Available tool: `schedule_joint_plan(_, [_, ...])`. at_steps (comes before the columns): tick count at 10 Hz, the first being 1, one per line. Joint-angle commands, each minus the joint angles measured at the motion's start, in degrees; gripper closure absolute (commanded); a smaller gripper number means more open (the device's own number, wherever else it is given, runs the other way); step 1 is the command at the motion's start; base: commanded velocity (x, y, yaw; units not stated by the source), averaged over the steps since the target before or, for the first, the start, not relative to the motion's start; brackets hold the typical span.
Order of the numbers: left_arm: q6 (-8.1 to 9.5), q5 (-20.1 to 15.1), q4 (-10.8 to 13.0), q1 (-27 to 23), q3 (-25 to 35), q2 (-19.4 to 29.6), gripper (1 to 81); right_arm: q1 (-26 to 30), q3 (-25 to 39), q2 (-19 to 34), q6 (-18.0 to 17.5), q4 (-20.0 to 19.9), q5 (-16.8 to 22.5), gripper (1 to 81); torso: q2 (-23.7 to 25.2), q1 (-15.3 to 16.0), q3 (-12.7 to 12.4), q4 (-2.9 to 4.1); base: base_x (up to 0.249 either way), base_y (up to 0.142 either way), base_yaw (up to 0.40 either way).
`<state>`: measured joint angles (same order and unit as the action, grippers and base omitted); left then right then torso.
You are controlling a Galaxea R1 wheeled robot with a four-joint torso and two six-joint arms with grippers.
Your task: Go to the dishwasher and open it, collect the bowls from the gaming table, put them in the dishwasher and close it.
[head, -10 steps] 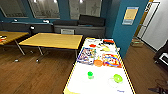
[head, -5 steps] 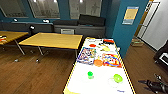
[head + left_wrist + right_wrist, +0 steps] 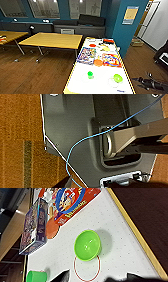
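The gaming table (image 3: 80, 83) is a long white top with a yellow edge, directly ahead of me, with board games on its far half. On its near end stand the bowls: a small bright green one (image 3: 90, 74) and, to its right, a wider lime-green one (image 3: 117, 78). The right wrist view looks down on the lime bowl (image 3: 87, 245), standing upright and empty, with the bright green bowl (image 3: 36, 276) at the frame's edge. My right gripper (image 3: 97, 278) is open beside the table, short of the lime bowl and touching nothing. The dishwasher is out of view.
Colourful game boxes (image 3: 86, 55) (image 3: 111, 60) and an orange disc (image 3: 98, 62) lie beyond the bowls. A red ring (image 3: 86, 268) is marked beside the lime bowl. Yellow wooden tables (image 3: 52, 40) stand to the left and a teal pillar (image 3: 130, 27) to the right. My right arm (image 3: 150, 83) is raised right of the table.
The head view has come no closer to the gaming table. The bowls and games have not moved.
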<state>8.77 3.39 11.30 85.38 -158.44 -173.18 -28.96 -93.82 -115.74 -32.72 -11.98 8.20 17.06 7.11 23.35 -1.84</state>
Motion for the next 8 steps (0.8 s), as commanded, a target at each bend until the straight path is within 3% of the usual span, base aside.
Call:
schedule_joint_plan(1, [-0.24,-3.56,-0.23,-1.22,-0.29,0.11,1.0,9.57,-2.67,1.27,-0.15,0.21,4.19,1.0,0.00,0.00,0.00,0.00,0.000,0.000,0.000])
schedule_joint_plan(4, [-0.33,-3.56,-0.23,-1.22,-0.38,0.11,1.0,9.32,-9.25,-4.07,-0.42,-0.94,4.80,1.0,-0.02,0.02,0.02,0.00,0.000,0.000,0.000])
schedule_joint_plan(8, [-0.33,-3.65,-0.23,-1.22,-0.38,0.20,1.0,4.48,-14.36,-9.44,-0.68,-0.67,4.10,1.0,-0.05,0.02,0.02,0.00,0.000,0.000,0.000])
